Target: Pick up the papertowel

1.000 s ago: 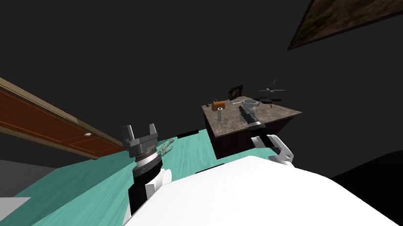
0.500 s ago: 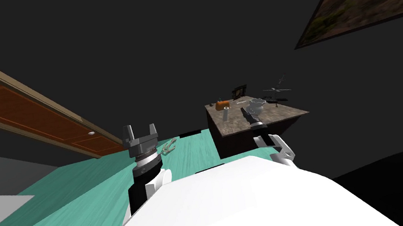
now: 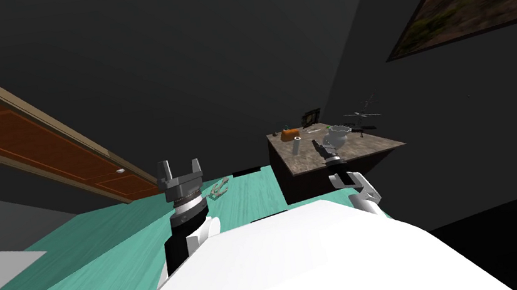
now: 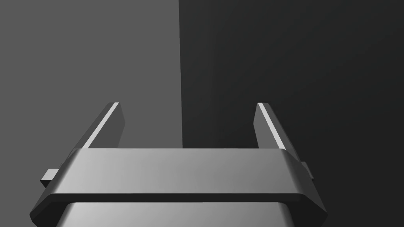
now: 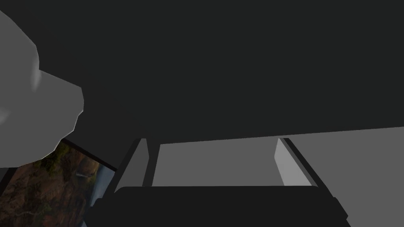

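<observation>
The papertowel [image 3: 296, 146] is a small light grey roll standing upright on a brown-topped dark table [image 3: 371, 144], ahead and to my right. My right gripper [image 3: 316, 144] is raised in front of the table, just right of the roll and apart from it. In the right wrist view the right gripper [image 5: 213, 157] is open with nothing between its fingers. My left gripper [image 3: 178, 167] points up over the teal floor, well left of the table. Seen from the left wrist, the left gripper [image 4: 189, 118] is open and empty.
On the table there are also an orange object [image 3: 290, 134], a small picture frame [image 3: 310, 117], a grey bowl-like thing [image 3: 337, 135] and a dark plant [image 3: 364, 117]. A brown door [image 3: 29, 143] stands at the left. A small metal object [image 3: 219, 188] lies on the teal floor [image 3: 107, 249].
My view has swung a little, so the table and the wall painting sit further right in the picture. The right hand looks narrower, as if it has rotated. The left arm is unchanged.
</observation>
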`<state>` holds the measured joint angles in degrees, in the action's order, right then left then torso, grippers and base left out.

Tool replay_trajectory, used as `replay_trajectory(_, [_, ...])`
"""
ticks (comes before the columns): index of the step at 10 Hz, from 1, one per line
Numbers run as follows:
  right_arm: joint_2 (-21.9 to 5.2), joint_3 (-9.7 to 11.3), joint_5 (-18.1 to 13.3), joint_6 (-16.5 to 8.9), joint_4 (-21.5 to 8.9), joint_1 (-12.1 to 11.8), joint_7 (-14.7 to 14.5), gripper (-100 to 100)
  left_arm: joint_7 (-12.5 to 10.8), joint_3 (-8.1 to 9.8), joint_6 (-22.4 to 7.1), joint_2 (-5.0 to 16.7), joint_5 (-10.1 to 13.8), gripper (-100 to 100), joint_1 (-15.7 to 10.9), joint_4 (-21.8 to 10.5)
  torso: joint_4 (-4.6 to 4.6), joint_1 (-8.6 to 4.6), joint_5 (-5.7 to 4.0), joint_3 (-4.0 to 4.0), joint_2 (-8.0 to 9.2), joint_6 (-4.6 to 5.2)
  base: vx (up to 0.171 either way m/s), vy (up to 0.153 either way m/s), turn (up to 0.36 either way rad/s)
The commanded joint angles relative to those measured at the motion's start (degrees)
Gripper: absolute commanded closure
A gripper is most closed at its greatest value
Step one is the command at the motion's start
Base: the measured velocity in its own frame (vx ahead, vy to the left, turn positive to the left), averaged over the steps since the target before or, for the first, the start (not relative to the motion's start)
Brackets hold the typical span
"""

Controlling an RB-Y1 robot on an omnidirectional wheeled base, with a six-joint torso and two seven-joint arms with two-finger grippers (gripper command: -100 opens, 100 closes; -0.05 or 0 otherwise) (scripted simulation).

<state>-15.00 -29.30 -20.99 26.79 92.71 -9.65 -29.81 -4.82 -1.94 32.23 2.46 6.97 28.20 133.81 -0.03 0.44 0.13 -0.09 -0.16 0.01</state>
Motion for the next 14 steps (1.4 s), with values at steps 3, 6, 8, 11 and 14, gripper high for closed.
replay_trajectory(3, [-1.1, -2.0, -1.2, 0.3, -5.2, 1.3, -2.6, -100, 0.0, 0.0, 0.0, 0.0, 0.0, 0, 0.0, 0.0, 0.02, -0.03, -0.01, 0.06, 0.12, 0.0, 0.03, 0.115, -0.005])
replay_trajectory(6, [-2.8, -4.5, -2.5, 0.7, -10.4, 2.6, -5.8, -100, 0.0, 0.0, 0.0, 0.0, 0.0, 0, 0.0, 0.0, -0.02, -0.05, 0.0, -0.03, -0.04, 0.0, 0.073, 0.132, -0.009])
replay_trajectory(8, [-3.7, -5.7, -3.1, 0.9, -12.9, 3.2, -7.3, -100, 0.0, 0.0, 0.0, 0.0, 0.0, 0, 0.0, 0.0, -0.02, -0.04, 0.0, -0.03, -0.04, 0.0, 0.063, 0.117, -0.015])
replay_trajectory(11, [-4.6, -6.7, -3.6, 1.1, -16.4, 3.7, -8.8, -100, 0.0, 0.0, 0.0, 0.0, 0.0, 0, 0.0, 0.0, -0.01, -0.11, -0.02, -0.01, -0.01, 0.01, 0.057, 0.099, -0.018])
replay_trajectory(14, [-6.5, -8.6, -4.4, 1.4, -21.5, 4.4, -11.6, -100, 0.0, 0.01, 0.0, 0.0, 0.0, 0, 0.0, 0.0, -0.03, -0.17, -0.03, -0.07, -0.11, 0.0, 0.089, 0.101, -0.02])
